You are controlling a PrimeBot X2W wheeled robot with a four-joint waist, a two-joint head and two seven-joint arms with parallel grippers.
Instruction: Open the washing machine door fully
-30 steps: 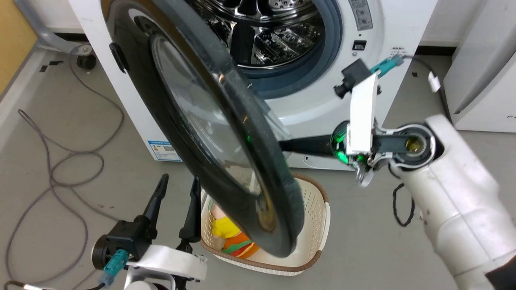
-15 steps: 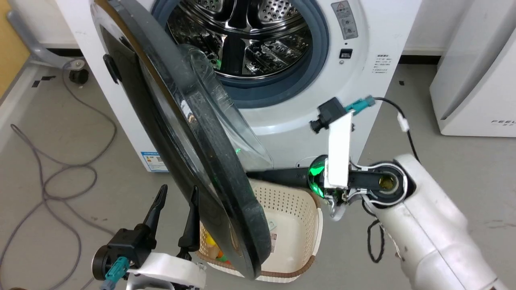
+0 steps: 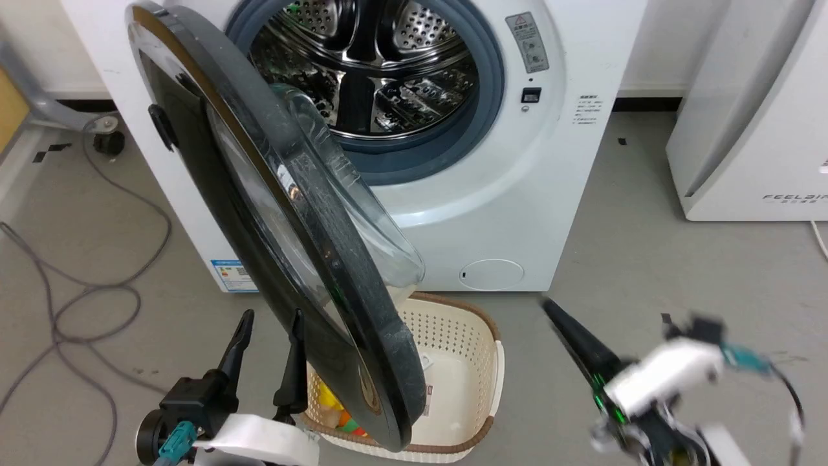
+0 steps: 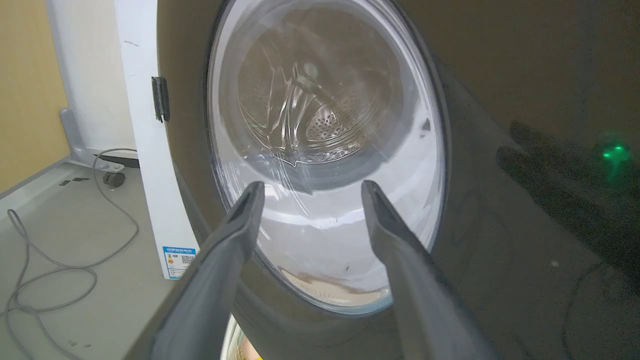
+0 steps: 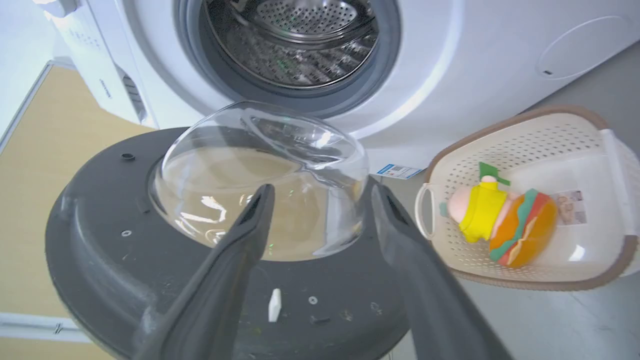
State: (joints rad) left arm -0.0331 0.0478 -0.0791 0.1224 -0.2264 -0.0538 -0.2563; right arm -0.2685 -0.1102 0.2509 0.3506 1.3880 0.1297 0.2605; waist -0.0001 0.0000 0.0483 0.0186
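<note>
The washing machine door (image 3: pixel 291 246) stands well out from the washing machine (image 3: pixel 517 194), hinged at the side on the robot's left. It is nearly edge-on to the head camera, and the steel drum (image 3: pixel 369 77) and grey rubber ring (image 3: pixel 491 84) are partly uncovered. The door's clear glass bowl (image 5: pixel 260 180) bulges toward the opening. A small black tab (image 3: pixel 158 126) sits on the glossy outer face near the hinge side.

The door's lower free edge hangs above a cream perforated basket (image 3: pixel 466 362) that stands on the floor just in front of the machine's bottom edge, below the round cap (image 3: pixel 491 274). A soft toy (image 5: pixel 500 225) in yellow, orange and green lies in the basket.

The left claw (image 3: pixel 272 317) is low at the robot's left, fingers wide apart and holding nothing. Its wrist view looks straight at the door's outer glass (image 4: pixel 325 150). Its inner finger (image 3: pixel 294 362) is just beside the door's outer face, but it is hard to tell whether they touch.

The right claw (image 3: pixel 563 320) shows blurred above the floor at the robot's right, well apart from the door. In its wrist view the right claw (image 5: pixel 321 190) has its fingers spread wide and empty, pointing at the door's inner side.

A grey cable (image 3: pixel 84 298) loops over the floor by the machine's left corner. A white slanted appliance (image 3: pixel 744 129) stands to its right.
</note>
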